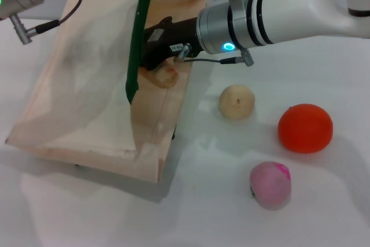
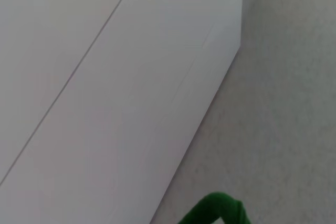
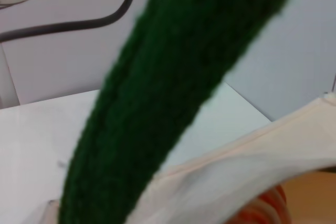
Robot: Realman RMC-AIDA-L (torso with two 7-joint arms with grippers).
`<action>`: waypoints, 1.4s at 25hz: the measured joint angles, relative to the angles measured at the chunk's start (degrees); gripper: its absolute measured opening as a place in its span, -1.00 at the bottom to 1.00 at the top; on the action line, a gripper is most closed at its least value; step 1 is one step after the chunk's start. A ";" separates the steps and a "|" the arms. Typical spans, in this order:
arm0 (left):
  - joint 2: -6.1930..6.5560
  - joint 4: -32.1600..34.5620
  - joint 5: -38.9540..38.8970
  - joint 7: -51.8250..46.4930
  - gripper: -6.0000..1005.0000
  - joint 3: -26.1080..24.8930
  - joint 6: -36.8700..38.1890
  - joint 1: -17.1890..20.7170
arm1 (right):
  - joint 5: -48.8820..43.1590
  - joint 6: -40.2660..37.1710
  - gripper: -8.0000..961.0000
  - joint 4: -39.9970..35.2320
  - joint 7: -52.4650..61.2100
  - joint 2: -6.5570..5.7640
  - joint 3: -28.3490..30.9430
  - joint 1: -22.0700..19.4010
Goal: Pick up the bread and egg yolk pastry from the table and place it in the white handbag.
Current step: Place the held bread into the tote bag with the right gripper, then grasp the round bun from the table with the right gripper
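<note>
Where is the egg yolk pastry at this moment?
In the head view the egg yolk pastry lies on the table, right of the white handbag, with the orange ball further right and the pink ball nearer the robot.

White right arm (image 1: pixel 300 13); silver wrist, black bands, glowing blue ring

The right arm stretches in from the right, its wrist ring lit blue, the dark right end effector (image 1: pixel 155 50) reaching leftward, fingertips hidden from view. The left arm sits at the upper left corner, only its silver wrist visible.
</note>
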 joint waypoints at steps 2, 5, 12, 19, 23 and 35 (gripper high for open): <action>0.00 0.00 0.00 0.06 -0.75 0.00 0.09 0.01 | -0.04 0.02 -0.40 0.02 -0.20 0.00 0.02 0.00; 0.00 0.00 0.03 0.18 -0.75 0.05 0.39 0.19 | 0.04 0.02 -0.42 0.04 -1.63 0.00 0.29 -0.02; 0.29 0.00 0.55 0.23 -0.75 -0.02 0.68 0.55 | -0.14 0.02 -0.07 0.04 -3.15 0.00 0.93 -0.74; 0.88 -0.14 0.67 0.24 -0.75 0.00 1.42 1.53 | -0.24 -0.42 0.54 -0.35 -3.23 -0.28 0.92 -1.27; 0.91 -0.02 0.44 0.24 -0.75 0.01 1.47 1.92 | -0.31 -0.58 0.79 -0.40 -3.24 -0.42 0.85 -1.60; 2.15 -0.03 -1.33 0.51 -0.75 -0.17 1.59 5.15 | 0.00 -13.99 0.85 -9.12 -0.15 -1.12 0.85 -8.75</action>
